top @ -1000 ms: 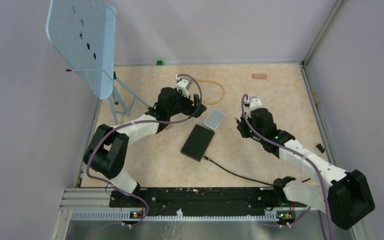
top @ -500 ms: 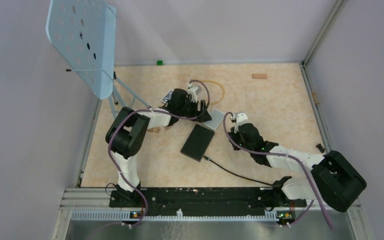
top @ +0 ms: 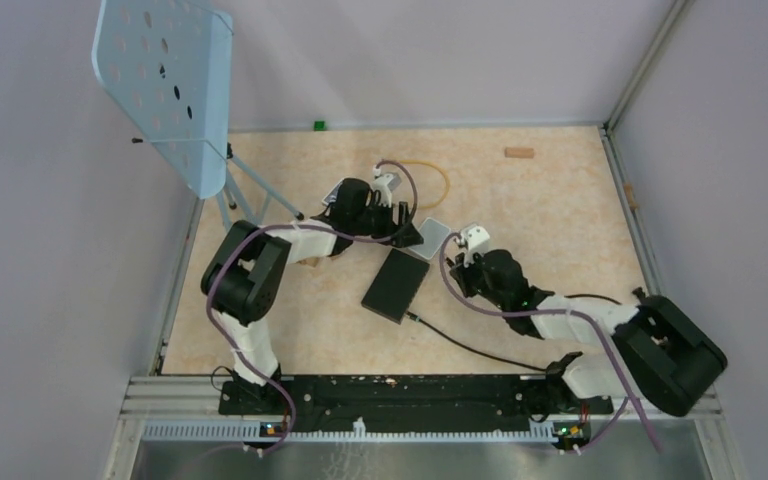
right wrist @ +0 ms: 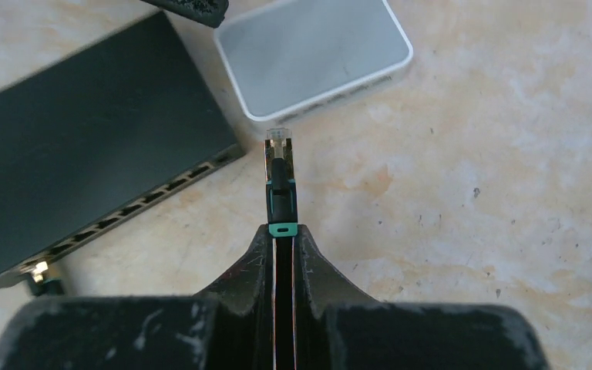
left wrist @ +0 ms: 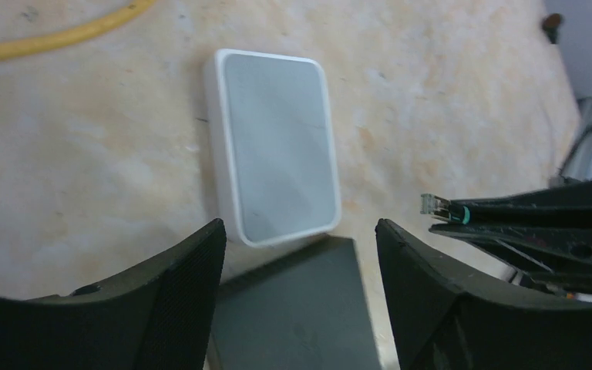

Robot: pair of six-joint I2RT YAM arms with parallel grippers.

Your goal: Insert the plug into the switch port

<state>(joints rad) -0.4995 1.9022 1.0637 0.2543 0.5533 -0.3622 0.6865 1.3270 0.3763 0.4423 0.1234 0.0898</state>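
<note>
The flat black switch [top: 395, 285] lies in the middle of the table, its row of ports [right wrist: 123, 212] running along the long edge that faces my right arm. My right gripper [right wrist: 281, 235] is shut on the plug [right wrist: 279, 166], a black plug with a green band and a clear tip. The tip points past the switch's far corner, a short way off the port edge. My left gripper [left wrist: 301, 231] stands open astride the switch's far end [left wrist: 293, 308], both fingers clear of it. The plug's tip [left wrist: 435, 204] shows at the right of the left wrist view.
A pale grey rounded box [top: 430, 235] lies just beyond the switch. A black cable [top: 460, 345] is plugged in at the switch's near end. A yellow cable loop [top: 430, 170], a blue perforated stand [top: 165, 85], a green block [top: 317, 125] and a wooden piece [top: 519, 153] lie farther back.
My left gripper came down and right over the switch's far end, its jaws narrowing somewhat. My right gripper carried the plug left and nearer, toward the switch's port edge.
</note>
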